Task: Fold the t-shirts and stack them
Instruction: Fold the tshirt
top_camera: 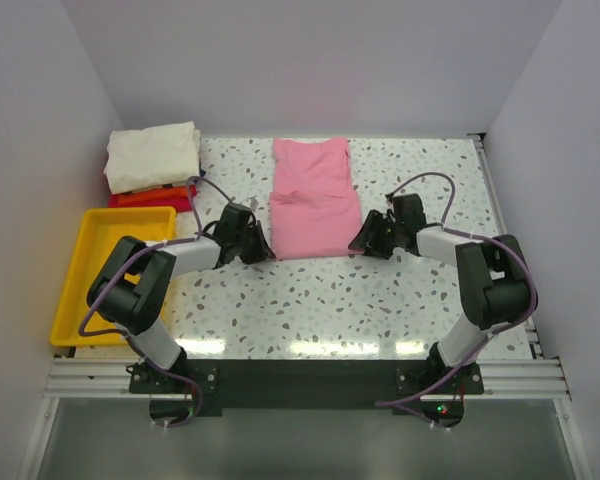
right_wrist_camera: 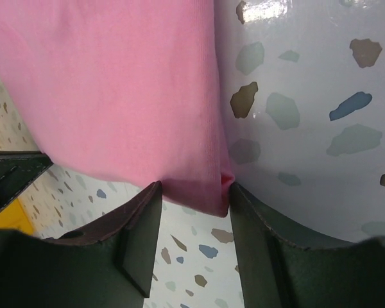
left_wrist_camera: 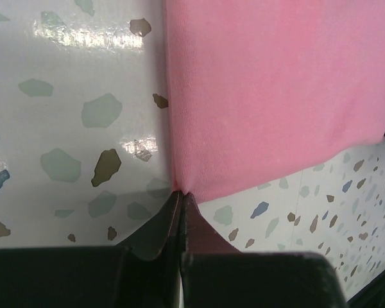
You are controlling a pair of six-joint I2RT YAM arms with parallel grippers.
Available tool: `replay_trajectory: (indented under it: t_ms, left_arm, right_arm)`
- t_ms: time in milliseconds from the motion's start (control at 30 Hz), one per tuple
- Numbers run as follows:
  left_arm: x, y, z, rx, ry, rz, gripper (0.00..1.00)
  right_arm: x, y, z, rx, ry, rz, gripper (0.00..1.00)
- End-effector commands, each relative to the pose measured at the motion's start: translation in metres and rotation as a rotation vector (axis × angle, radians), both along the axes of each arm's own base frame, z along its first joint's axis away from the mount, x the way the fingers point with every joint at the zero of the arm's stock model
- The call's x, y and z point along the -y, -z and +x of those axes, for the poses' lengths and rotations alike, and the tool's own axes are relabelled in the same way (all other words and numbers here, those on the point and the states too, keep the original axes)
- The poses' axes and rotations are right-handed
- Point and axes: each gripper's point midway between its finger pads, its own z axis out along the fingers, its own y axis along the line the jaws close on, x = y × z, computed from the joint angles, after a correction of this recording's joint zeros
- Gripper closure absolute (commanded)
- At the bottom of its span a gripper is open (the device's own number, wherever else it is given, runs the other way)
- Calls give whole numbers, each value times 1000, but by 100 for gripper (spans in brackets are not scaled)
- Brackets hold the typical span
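Observation:
A light pink t-shirt (top_camera: 310, 197) lies folded lengthwise on the speckled table, neck end toward the back. My left gripper (top_camera: 261, 250) is shut on its near left corner (left_wrist_camera: 183, 186). My right gripper (top_camera: 362, 244) is open, its jaws standing on either side of the near right corner (right_wrist_camera: 208, 192) of the shirt. A cream-white folded shirt (top_camera: 152, 156) sits on an orange one (top_camera: 152, 195) and a red one (top_camera: 170, 205) at the back left.
A yellow plastic tray (top_camera: 100, 232) stands at the left edge beside the left arm. White walls close in the table on the left, back and right.

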Motion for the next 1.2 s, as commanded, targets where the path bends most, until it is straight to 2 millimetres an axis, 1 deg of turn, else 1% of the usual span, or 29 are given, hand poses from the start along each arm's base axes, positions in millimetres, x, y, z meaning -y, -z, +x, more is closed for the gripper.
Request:
replay_trajectory:
  t_ms: [0, 67, 200, 267, 367, 400, 433, 467, 500, 567, 600, 633, 667, 700, 733, 767, 800, 833, 867, 900, 933, 967, 1000, 1033, 1067, 1100, 1167]
  left_arm:
    - [-10, 6, -5, 4, -13, 50, 100]
    - [-11, 6, -5, 7, -15, 55, 100]
    - [-13, 7, -5, 4, -21, 64, 100]
    - [-14, 8, -5, 3, -23, 69, 100]
    - [-14, 8, -5, 0, -22, 69, 100]
    - [-14, 8, -6, -2, -21, 66, 100]
    - [-14, 7, -7, 0, -23, 64, 100]
    - [-15, 8, -7, -2, -28, 67, 100]
    - [-15, 6, -7, 3, -33, 66, 100]
    - [-17, 9, -14, -7, -37, 69, 100]
    - [-15, 6, -17, 0, -32, 65, 100]
    - [-17, 13, -27, -18, -33, 77, 100]
    - [-18, 14, -33, -23, -31, 82, 100]
    - [-16, 12, -42, -21, -20, 86, 100]
    - [-21, 21, -55, -42, -30, 104, 100]
    - [-21, 23, -62, -46, -32, 110, 100]
    - [-20, 24, -80, -66, -11, 126, 100]
    - [-25, 32, -95, -95, -20, 143, 100]
    - [-26, 29, -102, -89, -24, 145, 100]
    - [-30, 34, -120, -125, -16, 172, 100]
    - [-42, 41, -131, -142, -45, 218, 100]
    - [-50, 43, -137, -145, -94, 241, 100]
    - [-54, 46, -153, -156, -83, 252, 100]
    - [-53, 46, -160, -168, -100, 234, 100]
    - [-46, 42, -169, -156, -73, 212, 100]
    - [-46, 45, -179, -166, -68, 211, 100]
    - [-41, 42, -188, -173, -74, 196, 100]
  right_arm:
    - [2, 13, 2, -14, -5, -26, 51]
    - [3, 16, 4, -16, -6, -35, 54]
    - [5, 21, 5, -20, -12, -54, 55]
    - [5, 22, 5, -26, -12, -55, 62]
    - [5, 22, 0, -33, -16, -48, 76]
    - [5, 19, -1, -26, -19, -47, 78]
    - [6, 19, -6, -32, -21, -51, 81]
    - [7, 21, -8, -35, -24, -56, 82]
    - [8, 19, -10, -35, -25, -56, 83]
    - [9, 22, -20, -48, -38, -58, 87]
    - [9, 22, -24, -52, -40, -54, 87]
    - [10, 24, -33, -63, -45, -52, 88]
    - [10, 24, -37, -65, -47, -53, 90]
    - [11, 30, -50, -92, -55, -57, 91]
    - [10, 26, -54, -80, -63, -53, 91]
    - [11, 27, -62, -85, -71, -61, 91]
    - [11, 32, -79, -117, -91, -70, 91]
    - [11, 28, -85, -106, -97, -74, 91]
    - [13, 28, -95, -118, -101, -79, 91]
    - [16, 34, -110, -141, -111, -89, 91]
    - [17, 36, -120, -150, -117, -97, 91]
    - [18, 32, -124, -128, -120, -101, 91]
    - [23, 42, -144, -168, -128, -124, 91]
    - [23, 42, -151, -168, -135, -122, 91]
    - [22, 39, -158, -165, -129, -112, 91]
    - [22, 44, -174, -185, -143, -115, 92]
    - [20, 45, -187, -204, -134, -111, 92]
